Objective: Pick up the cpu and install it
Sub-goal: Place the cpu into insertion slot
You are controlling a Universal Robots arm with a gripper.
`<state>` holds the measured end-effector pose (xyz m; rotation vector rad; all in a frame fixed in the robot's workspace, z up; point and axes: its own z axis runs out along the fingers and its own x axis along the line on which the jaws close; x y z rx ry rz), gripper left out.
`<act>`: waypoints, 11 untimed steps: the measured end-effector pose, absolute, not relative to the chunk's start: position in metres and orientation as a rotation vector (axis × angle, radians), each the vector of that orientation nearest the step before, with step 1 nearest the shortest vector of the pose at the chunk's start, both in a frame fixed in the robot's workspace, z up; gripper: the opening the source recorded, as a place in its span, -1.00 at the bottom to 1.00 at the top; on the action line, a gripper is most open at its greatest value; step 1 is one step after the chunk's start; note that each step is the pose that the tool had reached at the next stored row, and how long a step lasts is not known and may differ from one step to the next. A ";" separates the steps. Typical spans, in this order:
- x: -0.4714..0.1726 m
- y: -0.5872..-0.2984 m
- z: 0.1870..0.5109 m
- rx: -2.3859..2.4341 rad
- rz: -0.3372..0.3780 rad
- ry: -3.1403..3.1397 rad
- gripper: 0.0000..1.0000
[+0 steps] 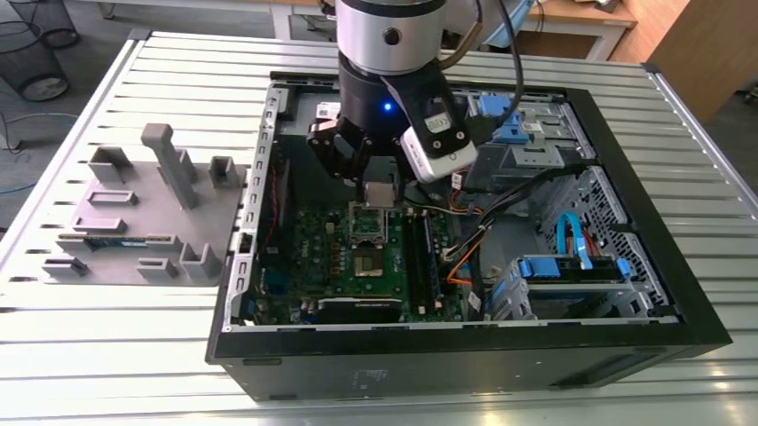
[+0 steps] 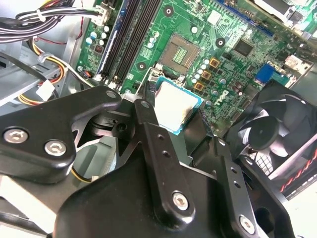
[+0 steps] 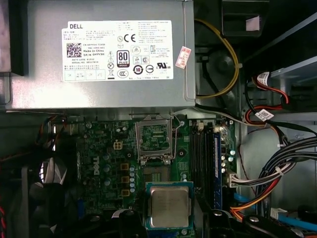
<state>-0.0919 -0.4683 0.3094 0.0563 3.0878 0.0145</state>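
Slatted table (image 1: 119, 355) bears tray (image 1: 124, 211) (grey), computer case (image 1: 474, 371).

The cpu (image 3: 169, 207) is showing a silver-grey top edged in teal over the green board (image 3: 106, 148), which is carrying small orange squares (image 3: 124, 179). The gripper (image 1: 376, 184) over the board is showing matt black, and the tray (image 1: 142, 217) beside the board's black case (image 1: 474, 364) is looking plain grey.

Bright even light; soft glare on cpu (image 2: 176, 104)
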 end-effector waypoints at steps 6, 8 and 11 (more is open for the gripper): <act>-0.093 -0.473 0.301 0.057 0.014 3.088 -0.06; -0.093 -0.474 0.297 0.057 0.014 3.088 -0.06; -0.093 -0.476 0.292 0.057 0.015 3.088 -0.06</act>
